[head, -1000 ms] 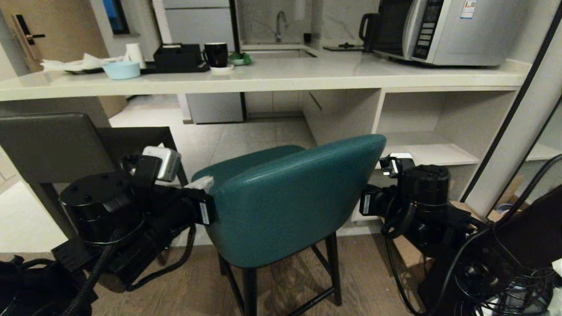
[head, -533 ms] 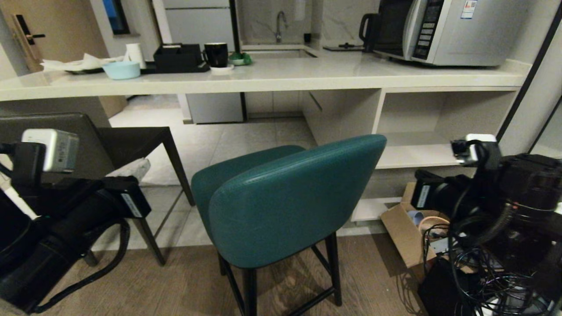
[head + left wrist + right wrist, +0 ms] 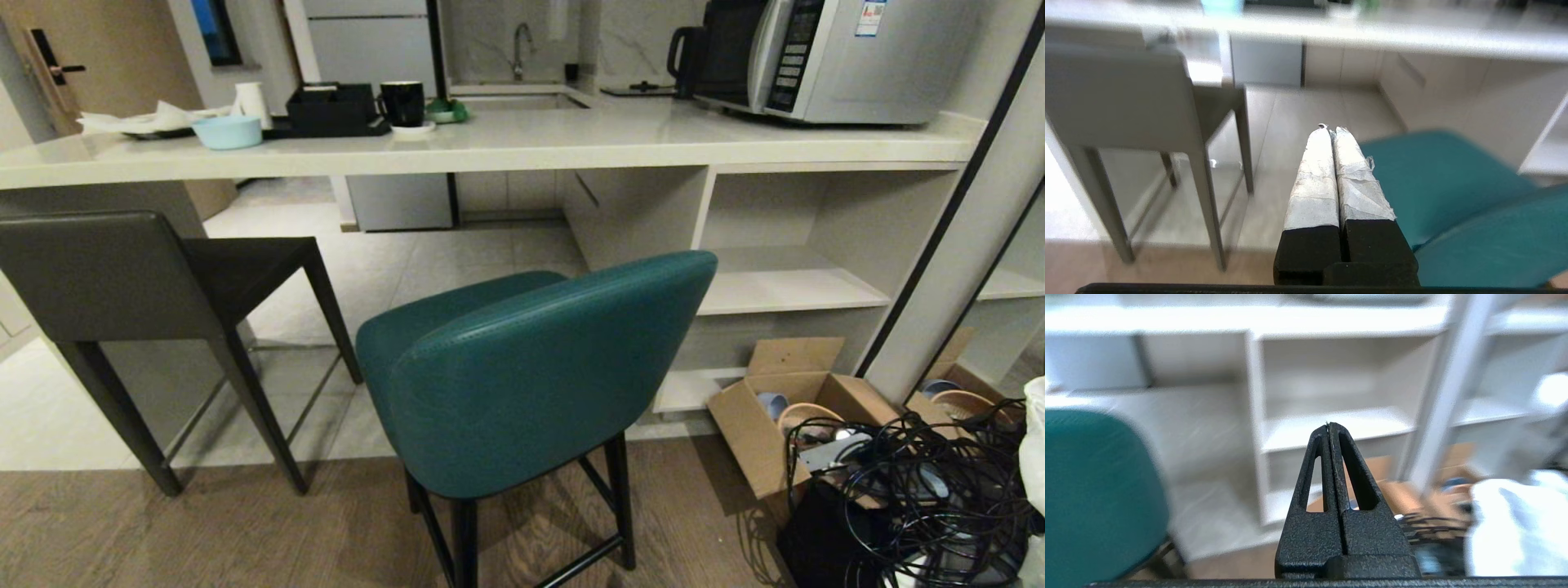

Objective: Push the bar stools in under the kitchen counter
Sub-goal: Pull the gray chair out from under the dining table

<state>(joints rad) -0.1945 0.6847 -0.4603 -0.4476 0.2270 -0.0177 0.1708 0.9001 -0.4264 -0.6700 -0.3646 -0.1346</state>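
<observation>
Counter (image 3: 522,147): spans the upper head frame edge to edge; open shelves (image 3: 784,286) under its right part.
Teal stool (image 3: 539,376): centre of the head frame, back toward the camera, seat pointing at the counter, not under the slab.
Grey stool (image 3: 106,273): left of the head frame, beside the teal one and apart from it, seat reaching toward the counter.
Microwave (image 3: 824,57): upper right, on the counter.
Box (image 3: 784,416): lower right, on the floor beside a tangle of cables (image 3: 914,490).
Left claw (image 3: 1330,130): out of the head frame; fingers pressed together, holding nothing; in its wrist frame the teal stool (image 3: 1453,196) fills the lower right just beside the tips, the grey stool (image 3: 1122,106) the left, neither touched.
Right claw (image 3: 1327,426): out of the head frame; fingers pressed together, empty; teal stool (image 3: 1098,494) at lower left of its wrist frame, apart from the tips.
</observation>
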